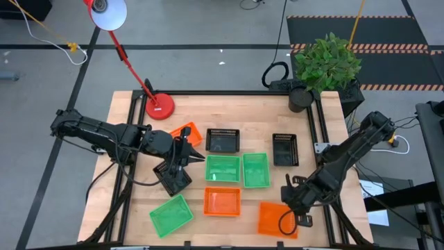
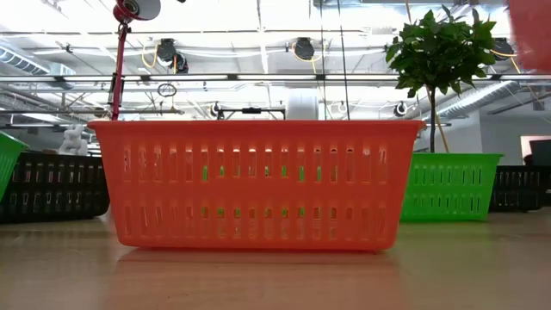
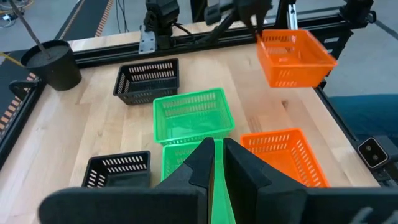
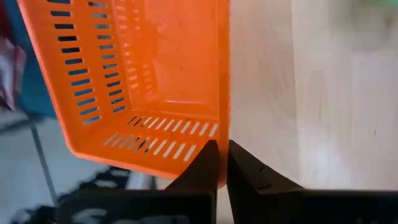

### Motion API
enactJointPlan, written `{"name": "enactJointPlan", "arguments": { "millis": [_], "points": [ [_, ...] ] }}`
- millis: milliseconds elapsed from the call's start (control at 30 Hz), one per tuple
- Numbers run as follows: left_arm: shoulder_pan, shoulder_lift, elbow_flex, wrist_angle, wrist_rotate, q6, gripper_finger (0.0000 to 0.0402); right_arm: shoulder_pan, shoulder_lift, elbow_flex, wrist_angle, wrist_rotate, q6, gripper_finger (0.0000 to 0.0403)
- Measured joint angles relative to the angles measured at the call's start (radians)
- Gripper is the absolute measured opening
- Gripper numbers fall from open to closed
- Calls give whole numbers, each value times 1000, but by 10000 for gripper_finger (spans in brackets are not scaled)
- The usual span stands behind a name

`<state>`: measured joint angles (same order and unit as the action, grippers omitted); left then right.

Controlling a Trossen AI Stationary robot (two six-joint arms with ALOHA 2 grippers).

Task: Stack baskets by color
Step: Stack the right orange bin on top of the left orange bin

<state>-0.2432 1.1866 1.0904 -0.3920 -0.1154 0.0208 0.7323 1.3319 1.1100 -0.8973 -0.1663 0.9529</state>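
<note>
High: R gripper (image 1: 293, 201) clamps the rim of an orange basket (image 1: 275, 219) at table's front right; L gripper (image 1: 182, 158) sits mid-left above a black basket (image 1: 172, 179).
L wrist: fingers (image 3: 200, 163) nearly closed, nothing between them.
R wrist: that basket hangs lifted, tilted.

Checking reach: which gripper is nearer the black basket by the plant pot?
Right. The right gripper, shut on an orange basket, sits just toward the table's front from the black basket; the left gripper is farther across the table.
</note>
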Motion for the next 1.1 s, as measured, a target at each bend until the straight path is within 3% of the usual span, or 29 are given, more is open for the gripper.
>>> {"name": "enactJointPlan", "arguments": {
  "millis": [233, 400, 600, 833, 1100],
  "points": [
    [0, 0, 0, -21, 0, 15, 37, -59, 0, 97, -6, 36, 81, 5],
    [0, 0, 0, -59, 0, 27, 37, -137, 3, 129, -6, 36, 41, 5],
    [0, -2, 0, -109, 1, 19, 37, -237, 47, 212, -28, 35, -107, 6],
    [0, -5, 0, -115, 1, 7, 37, -338, 159, 380, -176, 31, -285, 7],
    [0, -29, 0, -158, -27, 2, 37, -421, 293, 536, -207, -65, -439, 8]
  ]
}}
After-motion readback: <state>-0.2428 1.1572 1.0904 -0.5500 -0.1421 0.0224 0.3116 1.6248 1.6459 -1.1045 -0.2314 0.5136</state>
